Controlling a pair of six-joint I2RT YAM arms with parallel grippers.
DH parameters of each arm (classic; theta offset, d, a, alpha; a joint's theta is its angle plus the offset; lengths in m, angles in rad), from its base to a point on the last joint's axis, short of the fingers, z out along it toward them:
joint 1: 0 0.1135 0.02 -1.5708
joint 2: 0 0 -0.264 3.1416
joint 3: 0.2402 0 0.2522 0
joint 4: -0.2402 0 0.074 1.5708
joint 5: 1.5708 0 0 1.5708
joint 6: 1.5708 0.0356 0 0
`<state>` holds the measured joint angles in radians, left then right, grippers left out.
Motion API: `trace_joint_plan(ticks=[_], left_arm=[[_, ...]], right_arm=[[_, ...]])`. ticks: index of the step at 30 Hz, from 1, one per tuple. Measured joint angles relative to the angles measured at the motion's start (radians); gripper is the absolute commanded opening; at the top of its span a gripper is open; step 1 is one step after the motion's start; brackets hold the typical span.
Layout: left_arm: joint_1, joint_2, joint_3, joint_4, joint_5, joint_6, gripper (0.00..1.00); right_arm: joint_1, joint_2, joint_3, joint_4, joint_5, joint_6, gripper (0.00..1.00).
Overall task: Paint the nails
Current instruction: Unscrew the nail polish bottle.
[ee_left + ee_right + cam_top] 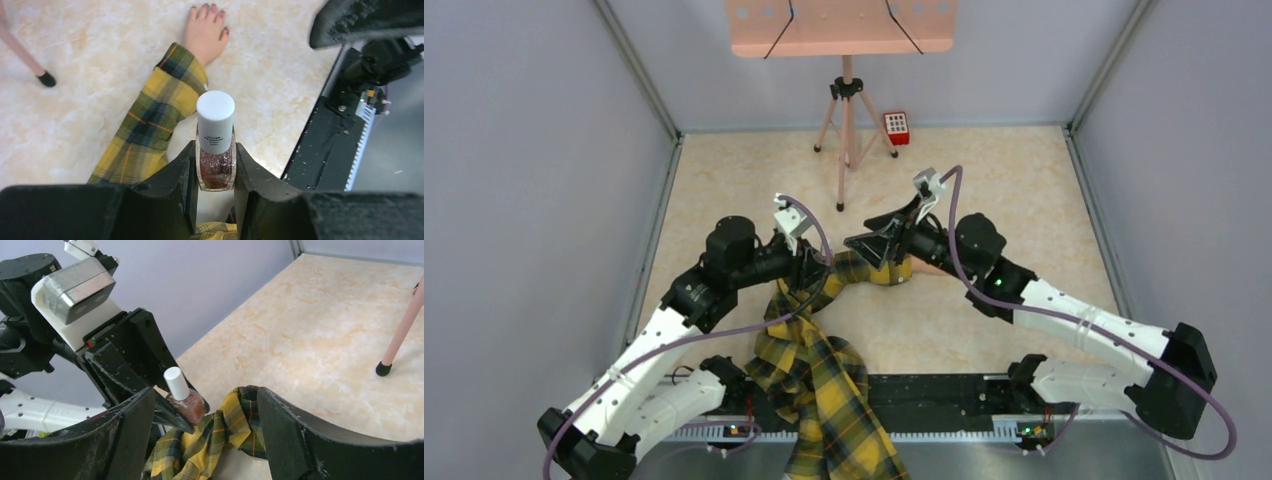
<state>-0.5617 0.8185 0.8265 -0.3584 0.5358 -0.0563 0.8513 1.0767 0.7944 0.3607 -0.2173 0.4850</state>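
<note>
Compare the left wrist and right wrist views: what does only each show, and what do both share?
Only the left wrist view shows the pale hand and its dark red nails. Only the right wrist view shows the left arm's camera. Both show the polish bottle, clamped in the left arm's jaws, and the plaid sleeve.

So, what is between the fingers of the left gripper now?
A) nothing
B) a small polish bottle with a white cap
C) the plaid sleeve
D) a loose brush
B: in the left wrist view the left gripper is shut on the glass body of the polish bottle, with its white cap on.
</note>
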Motion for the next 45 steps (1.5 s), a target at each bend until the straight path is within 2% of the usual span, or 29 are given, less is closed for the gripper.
trace_joint_plan(ticks=[3,8,18,25,34,40,45], left_arm=[[0.000,0.000,0.000,-0.017,-0.063,0.001,0.00],[0.000,0.000,0.000,-0.018,-0.103,0.003,0.00],[0.000,0.002,0.000,-0.029,-0.124,0.003,0.00],[0.000,0.002,0.000,-0.031,-0.125,0.003,0.00],[0.000,0.002,0.000,-0.035,-0.132,0.008,0.00],[0.001,0.002,0.000,-0.052,-0.135,0.007,0.00],[0.001,0.002,0.000,-0.065,-0.136,0.007,0.02]], right_arm=[[0.071,0.016,0.006,-0.003,0.121,-0.003,0.62],[0.123,0.108,0.063,-0.010,0.219,-0.002,0.59],[0.187,0.213,0.126,0.003,0.262,-0.002,0.53],[0.188,0.243,0.143,0.002,0.262,0.001,0.44],[0.188,0.255,0.157,0.006,0.238,0.005,0.27],[0.187,0.274,0.170,0.005,0.206,-0.011,0.00],[0.187,0.274,0.170,-0.010,0.208,-0.024,0.00]])
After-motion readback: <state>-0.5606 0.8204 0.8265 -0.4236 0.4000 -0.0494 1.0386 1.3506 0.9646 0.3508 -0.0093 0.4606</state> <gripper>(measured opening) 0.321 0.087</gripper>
